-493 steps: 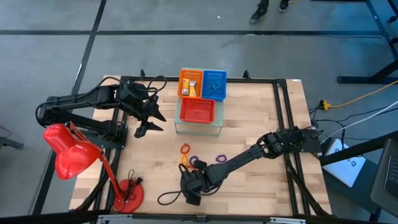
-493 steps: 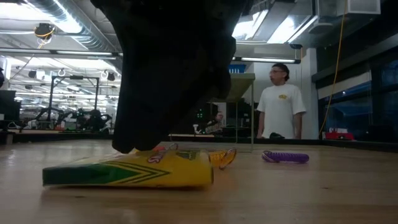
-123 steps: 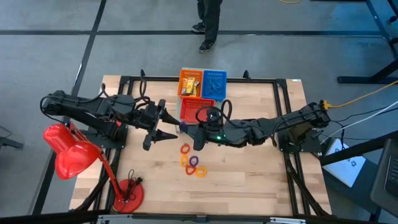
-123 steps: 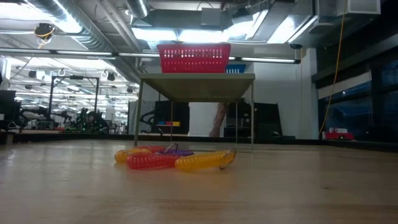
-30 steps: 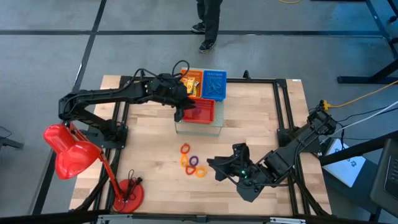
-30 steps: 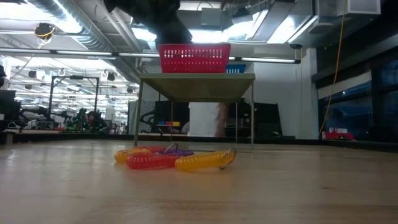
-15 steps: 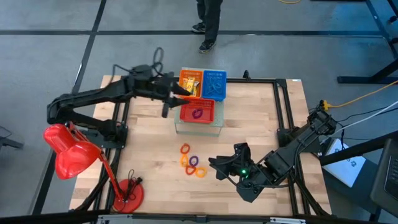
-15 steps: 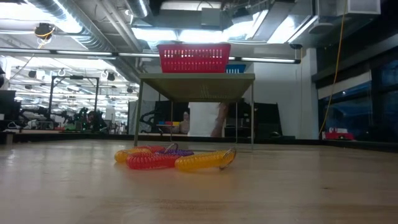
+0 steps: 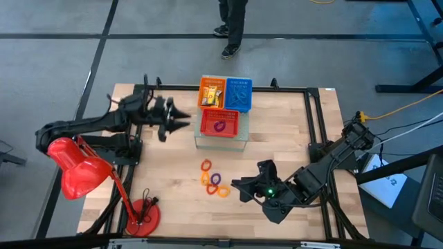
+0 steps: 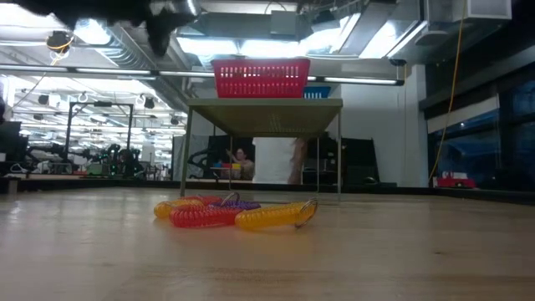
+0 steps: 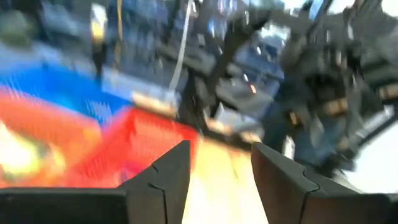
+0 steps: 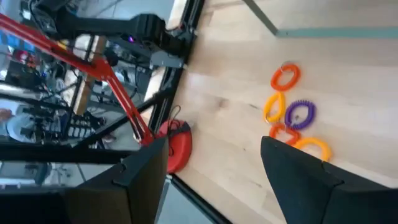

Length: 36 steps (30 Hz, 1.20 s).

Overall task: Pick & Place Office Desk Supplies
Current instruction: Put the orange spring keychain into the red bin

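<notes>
- We see the left tool (image 9: 181,119) held above the surface (image 9: 291,145), off to the left of the raised baskets; its jaws stand apart and nothing is between them.
- In the left wrist view the two dark fingers (image 11: 163,180) show a clear gap, with the blurred red basket (image 11: 146,146) beyond them.
- We see the right tool (image 9: 239,185) high over the front of the surface, just right of the loose loops; its fingers are spread and it grips nothing.
- In the right wrist view the wide-set fingers (image 12: 297,177) frame the loops on the wood.
- The cluster of coil loops (image 9: 213,179) lies on the bare wood in front of the clear stand (image 9: 220,143): an orange loop (image 12: 285,76), a yellow loop (image 12: 273,106), a purple loop, an orange-red loop, and another yellow loop (image 12: 313,146), touching or nearly so.
- From the low view the coils (image 10: 236,213) lie flat in one bunch.
- One purple loop (image 9: 220,126) lies inside the red basket (image 9: 205,123) on top of the stand.
- The orange basket (image 9: 205,86) behind it holds yellow-orange pieces (image 9: 212,96); the blue basket (image 9: 239,94) sits beside it.
- A red desk lamp (image 9: 79,171) stands at the left front corner.
- A person's legs (image 9: 232,21) show on the floor beyond the surface.
</notes>
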Available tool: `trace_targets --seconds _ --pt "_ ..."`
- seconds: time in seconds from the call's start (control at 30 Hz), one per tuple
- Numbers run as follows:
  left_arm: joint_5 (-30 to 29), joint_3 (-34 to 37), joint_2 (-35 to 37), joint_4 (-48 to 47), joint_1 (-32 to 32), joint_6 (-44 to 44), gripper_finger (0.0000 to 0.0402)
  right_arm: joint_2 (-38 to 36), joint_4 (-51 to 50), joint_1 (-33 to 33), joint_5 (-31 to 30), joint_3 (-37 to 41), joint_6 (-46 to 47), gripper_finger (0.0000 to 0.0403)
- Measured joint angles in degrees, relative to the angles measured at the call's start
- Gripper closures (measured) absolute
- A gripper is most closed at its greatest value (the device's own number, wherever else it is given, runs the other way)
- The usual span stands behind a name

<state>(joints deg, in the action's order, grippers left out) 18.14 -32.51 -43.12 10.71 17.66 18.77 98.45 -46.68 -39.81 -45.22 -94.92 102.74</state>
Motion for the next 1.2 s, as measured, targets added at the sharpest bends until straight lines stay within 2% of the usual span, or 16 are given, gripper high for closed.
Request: trace_targets --seconds 0.13,0.4,0.5,0.6,0.87,0.97,1.2 --pt "-0.7 6.1 4.7 -0.8 -5.0 2.9 0.0240 0.1 -0.1 2.7 6.7 0.0 -7.3 0.0144" --pt "-11.3 12.6 12.1 0.7 -13.8 0.7 0.0240 6.2 0.2 11.7 16.1 0.0 -20.6 0.0144" --pt "-14.0 16.2 15.2 5.4 -14.8 -0.4 0.0238 8.6 1.8 12.7 13.8 0.1 -19.3 0.0144" --pt "-14.2 19.5 19.2 6.4 -14.9 -1.4 0.0238 9.4 4.5 12.4 11.3 0.0 -17.7 0.0144" --pt "-14.3 27.7 29.0 6.0 -14.9 -2.9 0.0242 13.7 5.2 14.0 16.7 0.0 -17.5 0.0144" --pt "-13.9 29.6 31.0 5.7 -14.9 -2.9 0.0242 16.4 5.3 14.6 17.5 0.0 -18.0 0.0144" --pt "-13.1 31.2 32.1 2.9 -14.9 -7.3 0.0248 19.9 6.5 14.6 13.5 0.0 -13.1 0.0144"
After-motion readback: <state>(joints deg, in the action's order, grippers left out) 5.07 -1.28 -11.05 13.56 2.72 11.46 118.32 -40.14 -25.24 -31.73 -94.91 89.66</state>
